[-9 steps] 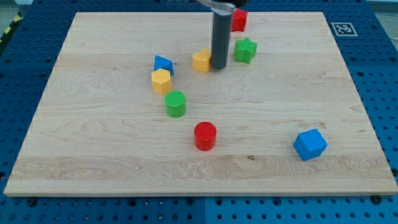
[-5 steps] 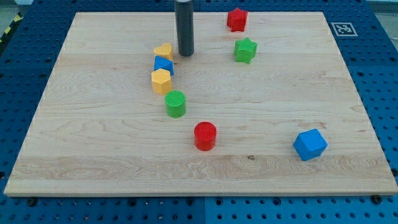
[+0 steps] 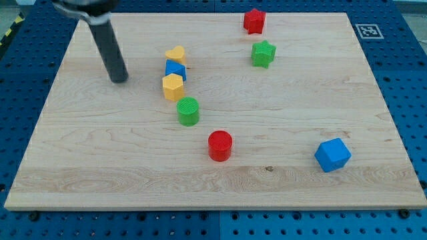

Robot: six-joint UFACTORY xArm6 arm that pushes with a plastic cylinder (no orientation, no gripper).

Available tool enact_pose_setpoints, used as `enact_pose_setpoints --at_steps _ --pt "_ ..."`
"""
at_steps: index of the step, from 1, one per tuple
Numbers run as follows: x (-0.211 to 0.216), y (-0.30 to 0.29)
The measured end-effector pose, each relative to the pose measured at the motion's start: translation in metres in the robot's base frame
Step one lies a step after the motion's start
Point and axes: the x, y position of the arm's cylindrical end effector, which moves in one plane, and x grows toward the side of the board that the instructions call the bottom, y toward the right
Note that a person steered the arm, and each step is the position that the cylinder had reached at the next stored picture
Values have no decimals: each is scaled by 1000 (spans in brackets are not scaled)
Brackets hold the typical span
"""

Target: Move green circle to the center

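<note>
Tip (image 3: 119, 80) sits far-left, touching nothing, no fingers to open. Green circle (image 3: 188, 111) lies left of center, just below yellow hexagon (image 3: 172, 87); approach from its left, push right.

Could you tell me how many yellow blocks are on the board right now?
2. The yellow heart sits at the top of the left-of-centre cluster; the yellow hexagon lies just below the blue block. None appears hidden.
</note>
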Motion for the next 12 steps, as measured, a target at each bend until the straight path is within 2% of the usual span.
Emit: enact_pose_setpoints --at_steps 1,2,4,6,8,10,12 --pt "51 46" --pt "52 46" --pt "81 90" --pt "81 98" --pt "68 169" --pt "53 174" --pt "18 152"
